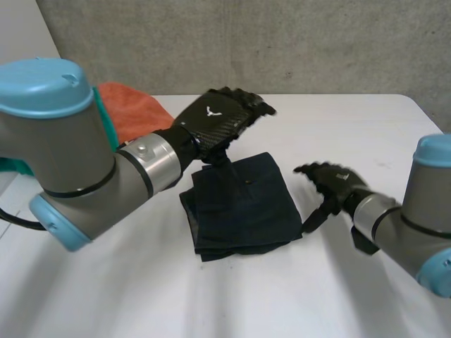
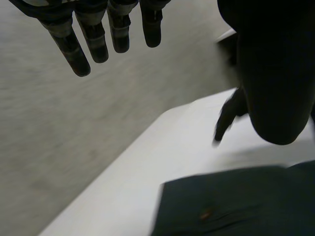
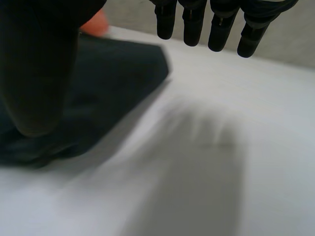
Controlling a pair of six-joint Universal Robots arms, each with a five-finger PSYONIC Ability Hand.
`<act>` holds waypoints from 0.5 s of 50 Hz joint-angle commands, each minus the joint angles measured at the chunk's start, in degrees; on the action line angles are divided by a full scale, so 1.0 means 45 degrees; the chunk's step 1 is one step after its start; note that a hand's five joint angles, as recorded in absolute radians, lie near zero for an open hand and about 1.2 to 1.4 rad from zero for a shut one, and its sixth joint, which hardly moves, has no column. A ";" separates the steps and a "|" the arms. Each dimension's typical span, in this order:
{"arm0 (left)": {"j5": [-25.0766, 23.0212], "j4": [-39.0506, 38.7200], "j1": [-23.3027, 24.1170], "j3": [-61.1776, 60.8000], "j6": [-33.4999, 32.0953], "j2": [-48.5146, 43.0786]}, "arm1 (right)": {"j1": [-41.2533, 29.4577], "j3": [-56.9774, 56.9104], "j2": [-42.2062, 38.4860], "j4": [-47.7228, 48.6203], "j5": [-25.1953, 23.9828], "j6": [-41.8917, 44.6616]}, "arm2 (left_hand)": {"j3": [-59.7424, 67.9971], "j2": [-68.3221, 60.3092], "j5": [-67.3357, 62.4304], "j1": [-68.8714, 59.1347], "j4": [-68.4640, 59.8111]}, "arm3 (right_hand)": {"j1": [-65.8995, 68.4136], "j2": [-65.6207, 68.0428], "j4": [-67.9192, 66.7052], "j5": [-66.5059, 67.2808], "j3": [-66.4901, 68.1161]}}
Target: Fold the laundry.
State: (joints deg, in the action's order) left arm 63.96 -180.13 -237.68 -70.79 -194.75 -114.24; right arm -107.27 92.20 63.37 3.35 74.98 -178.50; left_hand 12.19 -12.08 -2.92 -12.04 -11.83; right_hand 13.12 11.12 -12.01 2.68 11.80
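Note:
A dark navy cloth (image 1: 239,205) lies folded into a rough square in the middle of the white table (image 1: 366,134). My left hand (image 1: 220,121) hovers above the cloth's far left corner, fingers straight and holding nothing. In the left wrist view those fingers (image 2: 106,34) spread over the table edge with the cloth (image 2: 236,204) below the palm. My right hand (image 1: 331,179) hangs just off the cloth's right edge, open and empty. Its wrist view shows straight fingers (image 3: 216,22) above bare table, the cloth (image 3: 113,83) beside the thumb.
An orange cloth (image 1: 130,109) lies at the far left of the table, behind my left arm, with a bit of teal cloth (image 1: 107,123) next to it. A grey wall (image 1: 282,42) stands behind the table's far edge.

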 commanded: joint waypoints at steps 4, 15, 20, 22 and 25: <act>-0.1812 0.0595 -0.0347 0.0046 0.0700 -0.0121 | -0.0146 0.0234 -0.1073 0.0974 -0.1937 -0.2013 | 0.0757 -0.0783 -0.0596 -0.0791 -0.0837 | -0.0694 -0.0249 0.0447 -0.0596 -0.0400; -0.1460 0.0576 -0.0211 0.0046 0.0700 -0.0121 | -0.1219 -0.1387 -0.2811 0.1209 -0.0824 -0.2072 | 0.0794 -0.0820 -0.0633 -0.0828 -0.0874 | 0.3836 0.4282 -0.4084 0.3935 0.4130; -0.1441 0.0576 -0.0211 0.0046 0.0680 -0.0121 | -0.1513 -0.2051 -0.3105 0.1287 -0.0765 -0.2228 | 0.0832 -0.0857 -0.0671 -0.0865 -0.0911 | 1.4842 1.5288 -1.5090 1.4941 1.5136; -0.1441 0.0556 -0.0211 0.0046 0.0680 -0.0102 | -0.1435 -0.2266 -0.3008 0.1482 -0.0706 -0.2365 | 0.0832 -0.0857 -0.0671 -0.0865 -0.0911 | 1.4861 1.5307 -1.5108 1.4959 1.5155; -0.1421 0.0576 -0.0230 0.0066 0.0680 -0.0063 | -0.1337 -0.2578 -0.2754 0.2086 -0.0667 -0.2716 | 0.0832 -0.0857 -0.0671 -0.0865 -0.0911 | 1.4861 1.5307 -1.5108 1.4959 1.5155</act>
State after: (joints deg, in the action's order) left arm 57.55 -177.57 -238.60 -70.58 -191.69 -114.74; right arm -113.73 83.16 49.64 9.45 71.66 -188.75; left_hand 12.72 -12.65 -2.91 -12.78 -12.62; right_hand 55.78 60.62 -65.03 49.46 56.91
